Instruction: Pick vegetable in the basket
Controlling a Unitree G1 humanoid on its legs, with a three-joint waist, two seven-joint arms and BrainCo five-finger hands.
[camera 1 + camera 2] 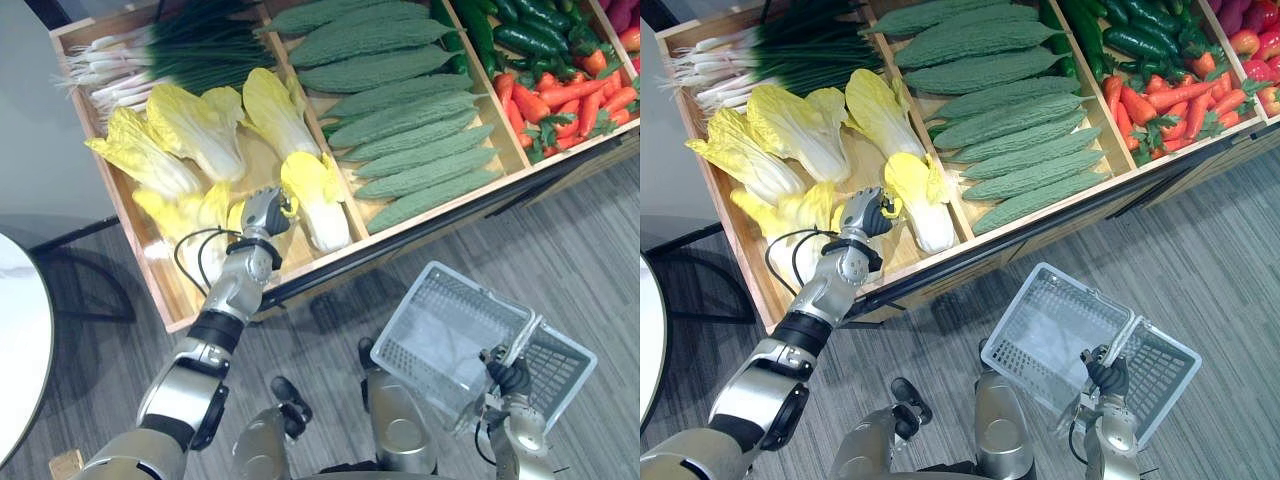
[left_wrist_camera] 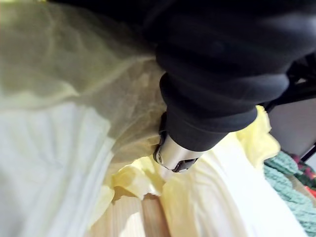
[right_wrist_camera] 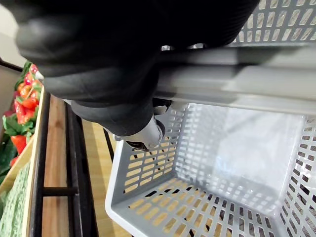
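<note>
The left hand (image 1: pixel 265 212) is reaching into the front part of the left compartment of a long wooden display crate (image 1: pixel 300 262), near the crate's front edge. Its dark fingertips are touching the yellow leaves of a yellow-leaved, white-stemmed napa cabbage (image 1: pixel 318 200). This cabbage is lying against the divider on the right side of that compartment. I cannot tell whether the fingers are closing on the cabbage or only resting against it; the left wrist view is showing just the dark cover pressed close to pale leaves.

More napa cabbages (image 1: pixel 195 125) are lying behind and to the left of the hand. Green spring onions with white stems (image 1: pixel 160 55) are lying along the back edge. Bumpy green bitter gourds (image 1: pixel 400 110) are filling the next compartment. Dark green cucumbers (image 1: pixel 530 35) and orange carrots (image 1: pixel 570 100) are lying towards the crate's right end.

The right hand (image 1: pixel 510 377) is curling tightly round the grey bar handle (image 1: pixel 522 340) of a pale grey perforated plastic basket (image 1: pixel 405 352). The basket is hanging tilted over the grey wood-pattern floor (image 1: pixel 560 240), in front of the crate, and nothing is lying inside it.
</note>
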